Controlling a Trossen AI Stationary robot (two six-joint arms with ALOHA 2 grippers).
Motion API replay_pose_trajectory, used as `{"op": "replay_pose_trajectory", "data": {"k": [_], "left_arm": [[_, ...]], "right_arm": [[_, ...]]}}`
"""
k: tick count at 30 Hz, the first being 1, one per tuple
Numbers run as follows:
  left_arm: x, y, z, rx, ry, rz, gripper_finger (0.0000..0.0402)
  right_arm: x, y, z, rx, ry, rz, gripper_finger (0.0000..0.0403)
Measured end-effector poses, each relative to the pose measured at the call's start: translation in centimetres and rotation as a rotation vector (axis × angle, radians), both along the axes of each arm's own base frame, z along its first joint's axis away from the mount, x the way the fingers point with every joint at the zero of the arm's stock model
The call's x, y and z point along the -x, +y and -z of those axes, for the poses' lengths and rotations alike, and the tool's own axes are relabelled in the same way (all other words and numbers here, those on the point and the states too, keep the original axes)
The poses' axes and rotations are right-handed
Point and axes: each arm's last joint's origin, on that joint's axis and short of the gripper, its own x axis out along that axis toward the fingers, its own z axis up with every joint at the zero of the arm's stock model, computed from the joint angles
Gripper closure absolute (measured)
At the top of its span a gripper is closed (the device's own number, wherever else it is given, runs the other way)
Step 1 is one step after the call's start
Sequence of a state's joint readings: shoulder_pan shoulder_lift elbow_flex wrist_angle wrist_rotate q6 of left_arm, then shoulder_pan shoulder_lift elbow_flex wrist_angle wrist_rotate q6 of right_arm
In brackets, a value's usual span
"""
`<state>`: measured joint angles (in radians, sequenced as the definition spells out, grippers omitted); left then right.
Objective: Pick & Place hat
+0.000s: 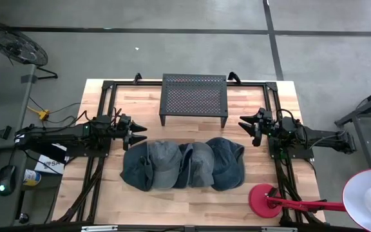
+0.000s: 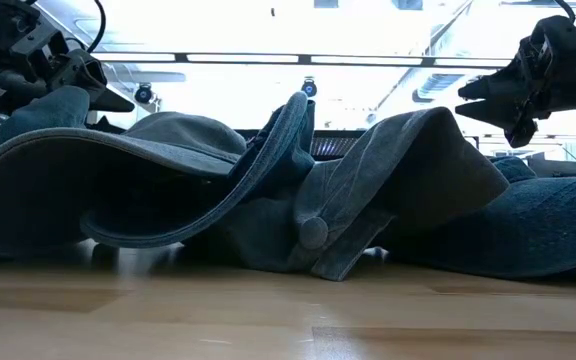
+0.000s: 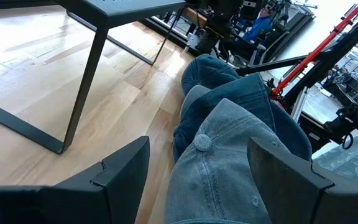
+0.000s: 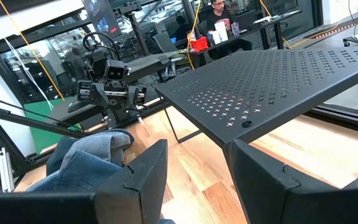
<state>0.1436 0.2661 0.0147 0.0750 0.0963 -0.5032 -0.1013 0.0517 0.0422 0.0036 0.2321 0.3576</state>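
Five denim hats lie overlapping in a row on the wooden table: a dark blue one at the left, three in the middle, and another dark blue one (image 1: 228,161) at the right. In the low view the left grey hat (image 2: 118,180) rests on its brim. My left gripper (image 1: 142,135) hovers open just left of and above the row, with the left grey hat's button (image 3: 202,142) seen past its fingers. My right gripper (image 1: 243,123) hovers open beyond the right hat's far right side, pointing toward the stand.
A black perforated metal stand (image 1: 194,96) sits at the far middle of the table. A red lamp base (image 1: 263,198) is at the near right corner. Black frame rails (image 1: 105,109) run along both sides. A person sits in the room beyond (image 4: 219,15).
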Motion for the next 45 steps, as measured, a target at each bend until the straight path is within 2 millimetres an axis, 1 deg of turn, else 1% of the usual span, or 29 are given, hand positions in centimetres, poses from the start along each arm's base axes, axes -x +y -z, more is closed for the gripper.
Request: {"op": "replay_pose_trajectory", "data": {"k": [9, 15, 17, 22, 25, 29, 33, 39, 45], "left_arm": [[0.0, 0.0, 0.0, 0.0, 0.0, 0.0, 0.0136], [0.0, 0.0, 0.0, 0.0, 0.0, 0.0, 0.0136], [0.0, 0.0, 0.0, 0.0, 0.0, 0.0, 0.0136], [0.0, 0.0, 0.0, 0.0, 0.0, 0.0, 0.0136], [0.0, 0.0, 0.0, 0.0, 0.0, 0.0, 0.0136], [0.0, 0.0, 0.0, 0.0, 0.0, 0.0, 0.0136], [0.0, 0.0, 0.0, 0.0, 0.0, 0.0, 0.0136], [0.0, 0.0, 0.0, 0.0, 0.0, 0.0, 0.0136], [0.0, 0.0, 0.0, 0.0, 0.002, 0.0, 0.0136]], "right_arm": [[0.0, 0.0, 0.0, -0.001, -0.001, 0.0, 0.0235], [0.0, 0.0, -0.1, -0.057, -0.027, -0.001, 0.0235], [0.0, 0.0, -0.1, -0.063, -0.028, -0.016, 0.0235], [-0.1, 0.2, 0.0, -0.199, -0.062, -0.061, 0.0235], [-0.1, 0.2, 0.1, -0.207, -0.056, -0.077, 0.0236], [-0.1, 0.5, -0.3, -0.221, -0.064, -0.175, 0.0236], [0.3, 0.6, -1.1, -0.195, -0.006, -0.179, 0.0236], [0.9, 0.3, -3.4, -0.149, 0.088, -0.073, 0.0236], [0.8, 0.1, -4.2, -0.151, 0.172, 0.026, 0.0236]]}}
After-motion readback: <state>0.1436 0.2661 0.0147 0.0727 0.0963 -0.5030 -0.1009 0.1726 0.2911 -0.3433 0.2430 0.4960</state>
